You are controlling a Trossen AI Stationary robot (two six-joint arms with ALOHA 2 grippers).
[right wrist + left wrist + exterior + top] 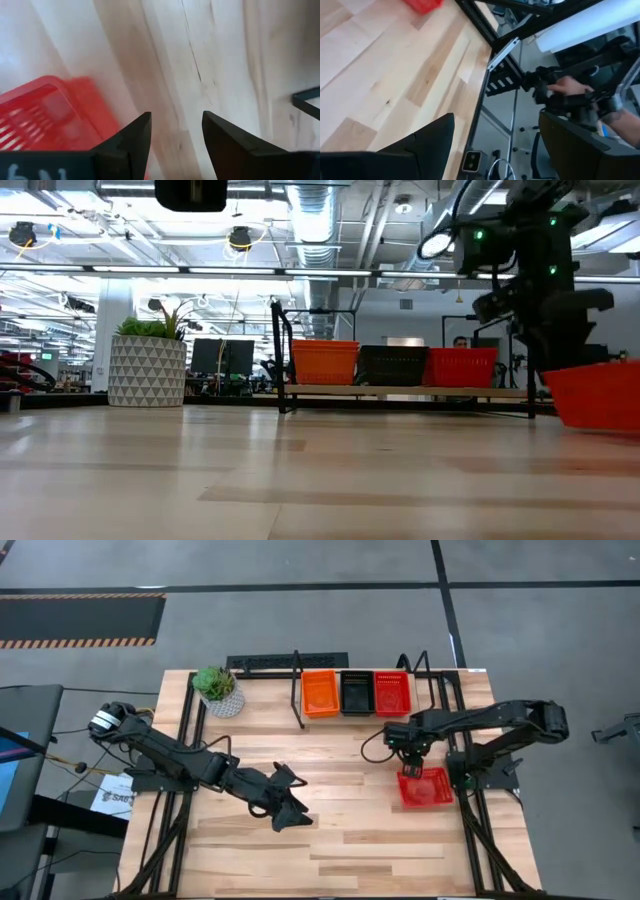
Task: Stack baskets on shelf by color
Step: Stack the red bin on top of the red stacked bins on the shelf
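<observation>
The shelf [365,718] stands at the table's far edge and carries an orange basket [320,693], a black basket [356,693] and a red basket [392,693] side by side; how many are stacked in each I cannot tell. Another red basket [425,787] sits on the table toward the right edge. My right gripper [410,766] hangs open over that basket's far rim. In the right wrist view only bare wood shows between its fingers [175,135], with the red basket [45,120] beside one finger. My left gripper [295,802] waits open, high over the table's middle.
A white plant pot [218,692] stands at the far left, beside the shelf. Black frame rails [470,800] run along the table's right and left sides. A person's hands [570,90] show beyond the table edge. Open wood lies across the middle and near side [380,850].
</observation>
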